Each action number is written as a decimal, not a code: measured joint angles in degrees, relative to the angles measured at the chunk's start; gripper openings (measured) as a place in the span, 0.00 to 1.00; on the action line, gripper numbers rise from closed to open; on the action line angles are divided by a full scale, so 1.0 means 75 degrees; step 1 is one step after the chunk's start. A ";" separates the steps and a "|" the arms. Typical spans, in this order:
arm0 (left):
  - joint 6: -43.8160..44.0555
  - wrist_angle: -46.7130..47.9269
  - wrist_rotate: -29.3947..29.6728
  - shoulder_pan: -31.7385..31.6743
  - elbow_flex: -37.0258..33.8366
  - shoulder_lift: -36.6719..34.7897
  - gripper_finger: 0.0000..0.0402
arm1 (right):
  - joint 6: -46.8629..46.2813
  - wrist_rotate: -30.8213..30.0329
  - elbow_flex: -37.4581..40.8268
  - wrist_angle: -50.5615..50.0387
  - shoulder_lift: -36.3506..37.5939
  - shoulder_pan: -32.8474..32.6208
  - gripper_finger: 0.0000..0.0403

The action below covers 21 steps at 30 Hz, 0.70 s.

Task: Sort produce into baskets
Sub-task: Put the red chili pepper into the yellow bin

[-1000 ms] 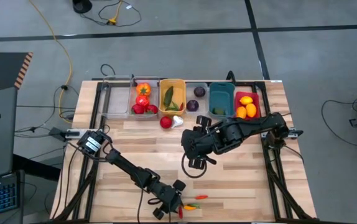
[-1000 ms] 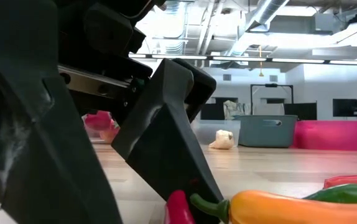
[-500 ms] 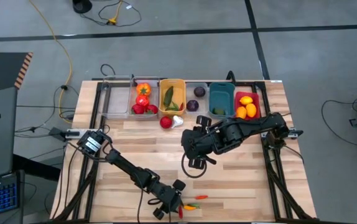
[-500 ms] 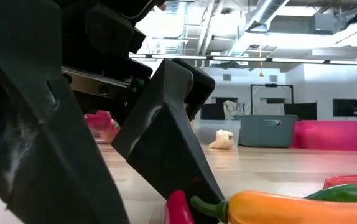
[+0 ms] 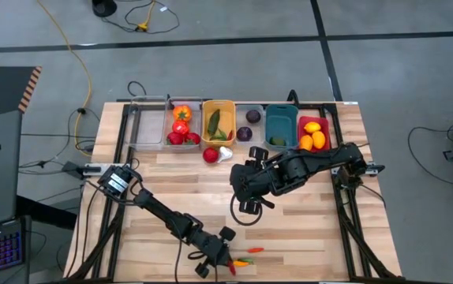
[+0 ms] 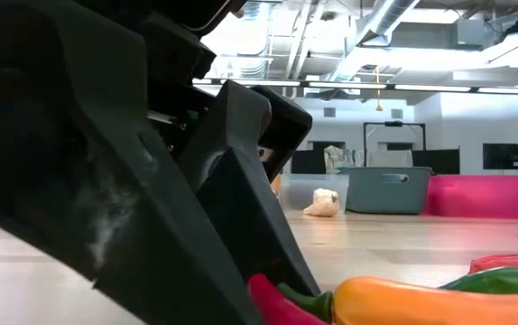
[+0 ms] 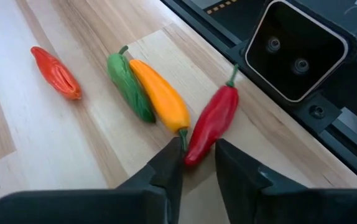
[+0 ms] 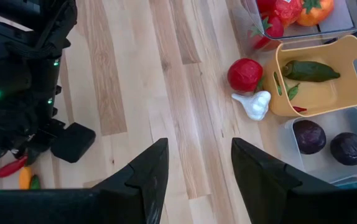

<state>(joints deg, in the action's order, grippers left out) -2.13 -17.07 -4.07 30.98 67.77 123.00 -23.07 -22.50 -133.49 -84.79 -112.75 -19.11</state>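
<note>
Table (image 5: 305,229) w/ basket row (image 5: 219,122) along far edge, most produce already binned; a tomato (image 8: 244,74) + garlic (image 8: 253,104) lie loose just beside the orange-yellow bin. R gripper (image 8: 194,171) hovers mid-table, jaws partly open, empty. L gripper (image 7: 194,163) at near edge, jaws narrow, pinching tip of the red chili (image 7: 213,121). Risk: end-only grip, chili may pivot/slip on lift, or nudge the touching orange chili (image 7: 160,93).

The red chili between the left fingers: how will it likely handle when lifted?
The red chili looks glossy and tapered, so it may slip. The left gripper pinches near its tip, so it will probably swing. It looks like a light, stiff toy.
</note>
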 joint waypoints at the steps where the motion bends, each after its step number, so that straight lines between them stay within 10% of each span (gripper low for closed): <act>1: 0.0000 0.0001 -0.0001 0.0000 0.0000 0.0000 0.18 | 0.0000 0.0000 0.0000 -0.0003 0.0000 0.0000 0.50; 21: 0.0121 0.1132 -0.0159 -0.0386 -0.0023 -0.0543 0.08 | 0.0018 -0.0142 0.0003 -0.0673 0.0000 0.0020 0.50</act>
<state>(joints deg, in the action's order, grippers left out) -1.22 -8.58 -5.26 28.09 67.59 118.93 -22.94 -23.57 -133.47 -89.84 -112.75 -18.97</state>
